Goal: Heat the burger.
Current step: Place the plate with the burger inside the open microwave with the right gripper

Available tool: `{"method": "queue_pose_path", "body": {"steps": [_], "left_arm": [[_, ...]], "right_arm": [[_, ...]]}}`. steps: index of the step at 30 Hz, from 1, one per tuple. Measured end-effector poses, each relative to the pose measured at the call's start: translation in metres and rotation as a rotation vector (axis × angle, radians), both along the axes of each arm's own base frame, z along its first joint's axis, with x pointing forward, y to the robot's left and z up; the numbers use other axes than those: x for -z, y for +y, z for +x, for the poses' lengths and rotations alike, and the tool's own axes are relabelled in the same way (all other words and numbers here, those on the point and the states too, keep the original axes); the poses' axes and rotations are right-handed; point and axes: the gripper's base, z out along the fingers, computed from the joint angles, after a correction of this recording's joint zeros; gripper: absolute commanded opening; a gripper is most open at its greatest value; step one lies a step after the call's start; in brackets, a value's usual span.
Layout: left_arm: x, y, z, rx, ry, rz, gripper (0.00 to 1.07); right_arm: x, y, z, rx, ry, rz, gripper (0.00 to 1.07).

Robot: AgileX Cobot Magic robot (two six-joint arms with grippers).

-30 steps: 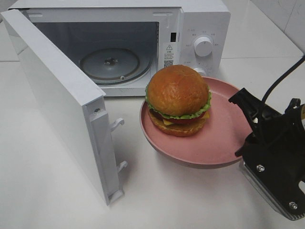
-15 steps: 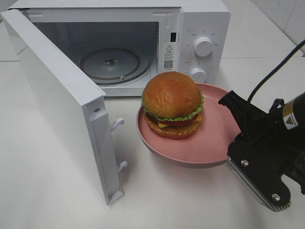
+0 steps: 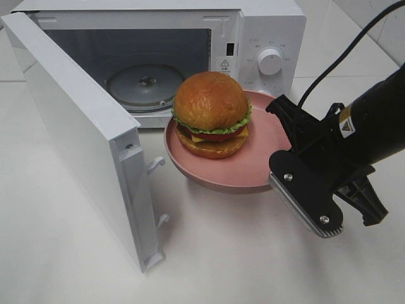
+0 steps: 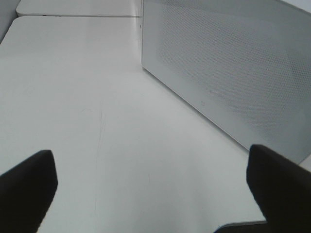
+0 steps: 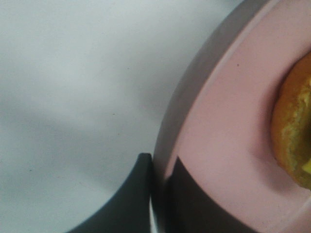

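Note:
The burger [image 3: 211, 114], with its golden bun, lettuce frill and cheese, rides on a round pink plate [image 3: 218, 179] held off the table just in front of the open microwave [image 3: 266, 31]. My right gripper [image 3: 280, 116] is shut on the plate's right rim. In the right wrist view the rim of the plate [image 5: 228, 121] is pinched in the right gripper [image 5: 158, 194], and the burger [image 5: 296, 131] shows at the picture's edge. My left gripper [image 4: 155, 194] is open with nothing in it, over bare table beside the microwave door [image 4: 228, 63]. The high view does not show it.
The microwave door [image 3: 76, 120] swings out wide toward the front left, its latch hooks [image 3: 155, 166] pointing right. A glass turntable [image 3: 145, 85] lies inside the cavity. Two white knobs [image 3: 271, 61] sit on the panel behind the plate. White table [image 3: 209, 253] stretches in front.
My right gripper has carried the plate and burger left and back toward the microwave opening, keeping them at about the same height. The right arm has swung in over the table.

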Motion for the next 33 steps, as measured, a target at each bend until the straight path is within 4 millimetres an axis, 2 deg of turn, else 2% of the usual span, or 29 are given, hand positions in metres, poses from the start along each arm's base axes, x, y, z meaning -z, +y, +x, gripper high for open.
{"method": "queue_pose_path", "body": {"steps": [8, 16, 33], "left_arm": [[0.0, 0.0, 0.0, 0.0, 0.0, 0.0, 0.98], [0.0, 0.0, 0.0, 0.0, 0.0, 0.0, 0.98], [0.0, 0.0, 0.0, 0.0, 0.001, 0.0, 0.98]], "right_arm": [[-0.001, 0.008, 0.012, 0.003, -0.001, 0.008, 0.0], [0.003, 0.02, 0.013, -0.029, 0.008, 0.001, 0.0], [0.003, 0.046, 0.042, -0.007, 0.006, 0.026, 0.0]]}}
